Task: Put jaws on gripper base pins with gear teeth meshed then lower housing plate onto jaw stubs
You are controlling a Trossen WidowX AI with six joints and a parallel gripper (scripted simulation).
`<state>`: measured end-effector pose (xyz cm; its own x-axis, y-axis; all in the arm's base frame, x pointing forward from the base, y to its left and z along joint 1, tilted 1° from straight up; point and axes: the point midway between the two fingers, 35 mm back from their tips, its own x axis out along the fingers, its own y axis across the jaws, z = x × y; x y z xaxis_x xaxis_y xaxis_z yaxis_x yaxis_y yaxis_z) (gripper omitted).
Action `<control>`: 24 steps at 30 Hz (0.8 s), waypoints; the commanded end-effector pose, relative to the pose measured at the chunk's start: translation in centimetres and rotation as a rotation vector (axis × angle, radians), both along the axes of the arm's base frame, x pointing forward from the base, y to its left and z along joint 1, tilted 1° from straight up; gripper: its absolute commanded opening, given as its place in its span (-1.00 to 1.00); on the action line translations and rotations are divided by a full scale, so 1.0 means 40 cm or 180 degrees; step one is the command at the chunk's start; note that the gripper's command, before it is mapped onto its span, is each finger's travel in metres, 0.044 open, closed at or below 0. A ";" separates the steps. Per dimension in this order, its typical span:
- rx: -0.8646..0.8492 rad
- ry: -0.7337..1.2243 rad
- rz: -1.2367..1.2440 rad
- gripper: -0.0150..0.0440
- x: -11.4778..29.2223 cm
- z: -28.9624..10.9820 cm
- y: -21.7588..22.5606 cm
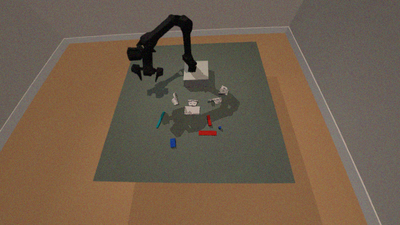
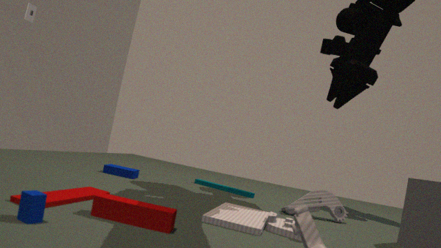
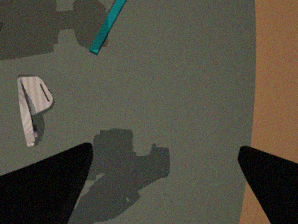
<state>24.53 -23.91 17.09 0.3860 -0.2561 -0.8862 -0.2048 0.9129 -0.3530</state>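
Note:
My gripper (image 1: 149,80) (image 2: 333,103) (image 3: 167,152) is open and empty, high above the mat at the left of the robot's mount. One white jaw (image 1: 175,100) (image 2: 318,198) (image 3: 38,95) lies left of the gripper base; its gear teeth show in the exterior view. The other white jaw (image 1: 217,100) (image 2: 307,225) lies to the right. The white gripper base (image 1: 192,110) (image 2: 238,219) appears to lie between them, a flat block with a smaller pinned section behind it. A white piece, probably the housing plate (image 1: 224,90), lies farther back right. Neither jaw is on the base.
A teal bar (image 1: 160,120) (image 2: 224,188) (image 3: 107,29) lies left of the base. Two red blocks (image 1: 207,133) (image 2: 134,213), a small blue block (image 1: 220,127) (image 2: 32,207) and a larger blue block (image 1: 173,143) (image 2: 120,171) lie toward the front. The arm's pale mount (image 1: 201,70) (image 2: 422,213) stands behind.

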 end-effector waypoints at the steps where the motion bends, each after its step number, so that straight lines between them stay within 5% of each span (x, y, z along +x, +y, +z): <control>1: 0.0016 0.0068 0.0184 1.00 0.028 -0.019 0.033; 24: 0.0039 0.0420 0.1555 1.00 0.186 -0.118 0.315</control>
